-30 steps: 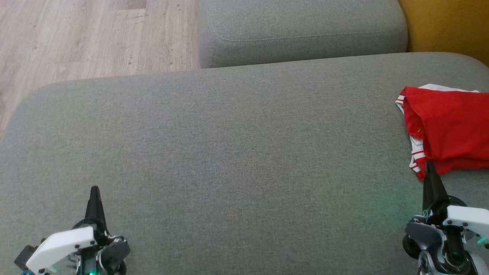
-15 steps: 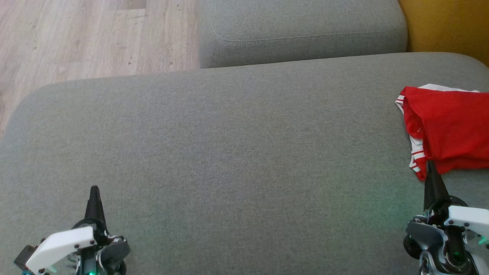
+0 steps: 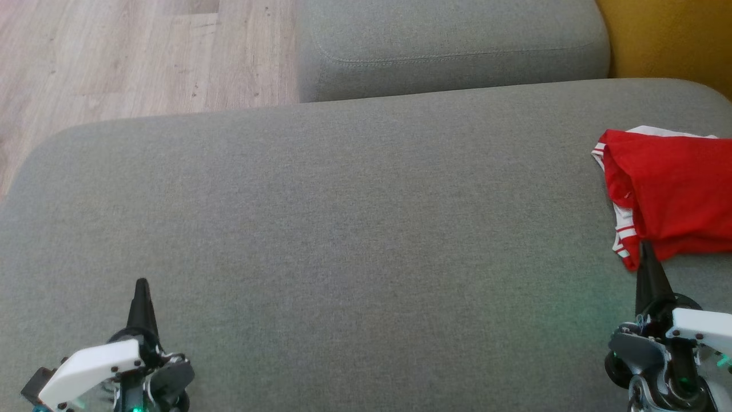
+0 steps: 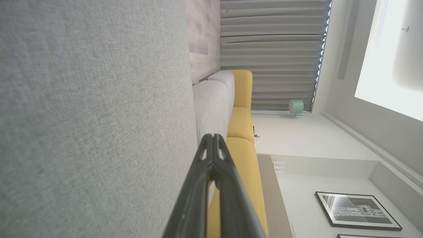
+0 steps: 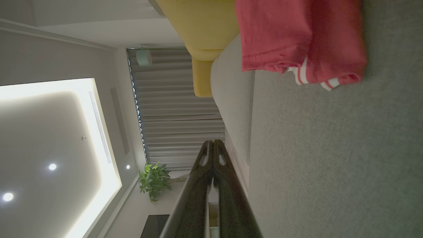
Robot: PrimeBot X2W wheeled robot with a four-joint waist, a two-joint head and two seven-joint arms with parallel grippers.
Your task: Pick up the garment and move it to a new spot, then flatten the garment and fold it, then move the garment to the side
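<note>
A red garment (image 3: 675, 191) with white stripes lies folded at the right edge of the grey cushion (image 3: 343, 229); in the right wrist view the garment (image 5: 297, 36) sits at the top. My right gripper (image 3: 646, 247) is shut and empty at the lower right, its tip in front of the garment's near corner; whether it touches is unclear. In its own view the right gripper (image 5: 213, 142) has both fingers pressed together. My left gripper (image 3: 140, 283) is shut and empty at the lower left, far from the garment. Its own view shows the left gripper (image 4: 212, 136) with fingers together above the cushion.
A second grey cushion (image 3: 452, 46) stands behind the first. Wooden floor (image 3: 114, 57) lies at the upper left, beyond the cushion's edge. A yellow sofa part (image 3: 669, 40) is at the upper right.
My right gripper has barely moved. The left gripper and the garment have not moved.
</note>
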